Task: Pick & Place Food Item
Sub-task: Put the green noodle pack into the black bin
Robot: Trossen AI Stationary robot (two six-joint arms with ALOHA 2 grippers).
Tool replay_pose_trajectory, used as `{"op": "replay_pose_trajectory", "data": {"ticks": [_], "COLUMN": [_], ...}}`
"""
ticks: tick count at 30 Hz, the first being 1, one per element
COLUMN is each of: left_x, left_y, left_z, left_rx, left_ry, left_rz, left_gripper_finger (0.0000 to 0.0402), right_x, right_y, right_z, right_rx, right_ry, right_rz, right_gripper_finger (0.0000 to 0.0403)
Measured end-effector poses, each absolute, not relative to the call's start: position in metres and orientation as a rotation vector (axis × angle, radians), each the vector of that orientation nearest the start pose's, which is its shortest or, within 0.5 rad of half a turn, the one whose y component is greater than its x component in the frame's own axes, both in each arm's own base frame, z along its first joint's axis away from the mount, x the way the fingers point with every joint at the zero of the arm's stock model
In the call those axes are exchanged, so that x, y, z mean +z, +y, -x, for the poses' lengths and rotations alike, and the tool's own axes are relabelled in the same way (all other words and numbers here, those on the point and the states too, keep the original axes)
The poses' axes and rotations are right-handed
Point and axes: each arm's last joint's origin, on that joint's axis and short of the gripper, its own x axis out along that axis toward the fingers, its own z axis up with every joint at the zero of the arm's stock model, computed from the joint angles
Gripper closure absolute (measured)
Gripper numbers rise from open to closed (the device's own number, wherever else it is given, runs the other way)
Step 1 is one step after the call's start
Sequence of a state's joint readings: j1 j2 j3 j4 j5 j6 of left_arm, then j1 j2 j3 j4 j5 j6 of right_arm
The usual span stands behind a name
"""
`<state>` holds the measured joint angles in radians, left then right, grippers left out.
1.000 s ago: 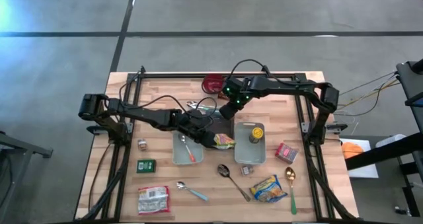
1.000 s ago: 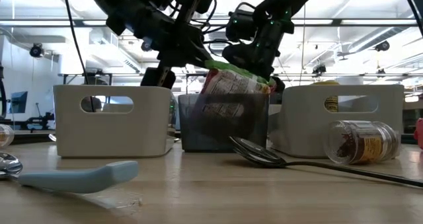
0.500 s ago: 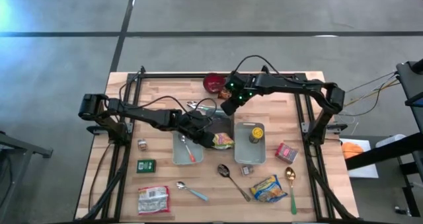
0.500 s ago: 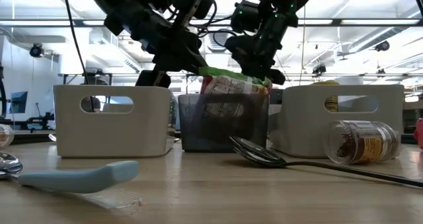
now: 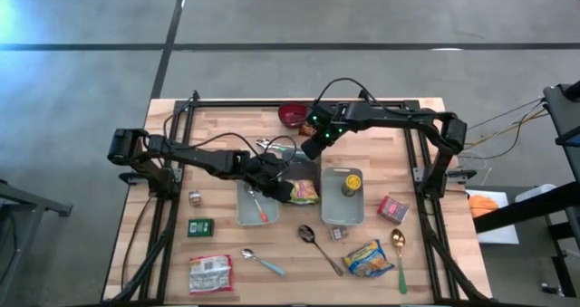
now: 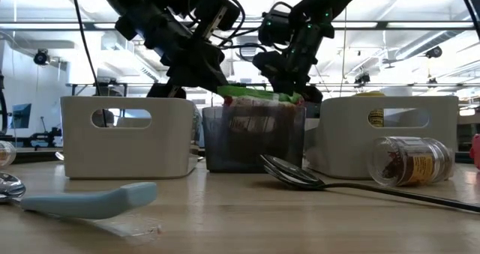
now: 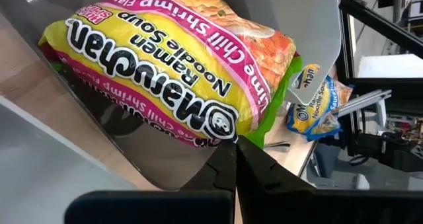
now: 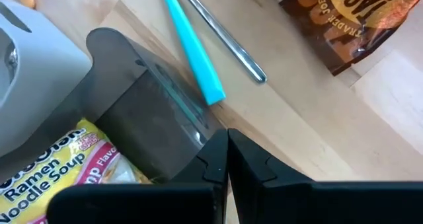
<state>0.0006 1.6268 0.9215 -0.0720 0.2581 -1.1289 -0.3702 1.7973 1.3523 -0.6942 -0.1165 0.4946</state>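
Now seating the ramen packet (image 7: pixel 178 65) in the dark bin (image 6: pixel 251 138).
Left gripper (image 5: pixel 276 187) is pinching it shut; release only once it lies flat. Right gripper (image 5: pixel 308 147) is hovering closed, empty.

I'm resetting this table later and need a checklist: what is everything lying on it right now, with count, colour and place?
Ramen packet: 1, yellow and pink, in the dark bin.
Dark bin: 1, smoky clear, table centre.
Grey bins: 2, on either side of the dark bin.
Yellow-lidded jar: 1, in the right grey bin.
Noodle packet: 1, blue and yellow, front right.
Snack bag: 1, red and white, front left.
Red bowl: 1, back centre.
Spoons: 4; blue-handled, metal, gold with green handle, red-orange-handled in the left grey bin.
Spice jars: 2, clear, lying on their sides, one right of centre, one at the left.
Left gripper: shut, at the ramen packet.
Right gripper: shut, above the dark bin's back.
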Motion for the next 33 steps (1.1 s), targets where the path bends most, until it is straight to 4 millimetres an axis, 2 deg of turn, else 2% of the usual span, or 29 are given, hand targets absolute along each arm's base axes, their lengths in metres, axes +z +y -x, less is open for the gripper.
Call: {"op": "replay_pose_trajectory", "data": {"ticks": [12, 33], "left_x": [0.194, 0.196], "left_y": [-0.009, -0.01], "left_z": [-0.333, -0.332], "left_rx": [0.162, 0.122], "left_ry": [0.802, 0.823], "left_rz": [1.171, 1.192], "left_gripper_finger": [0.0401, 0.0401], "right_x": [0.208, 0.208], "right_y": [-0.125, -0.117], "right_z": [-0.337, -0.342], "right_rx": [-0.491, -0.428], "right_ry": [1.096, 1.082], "right_rz": [-0.747, -0.754], "right_gripper_finger": [0.0395, 0.0395]}}
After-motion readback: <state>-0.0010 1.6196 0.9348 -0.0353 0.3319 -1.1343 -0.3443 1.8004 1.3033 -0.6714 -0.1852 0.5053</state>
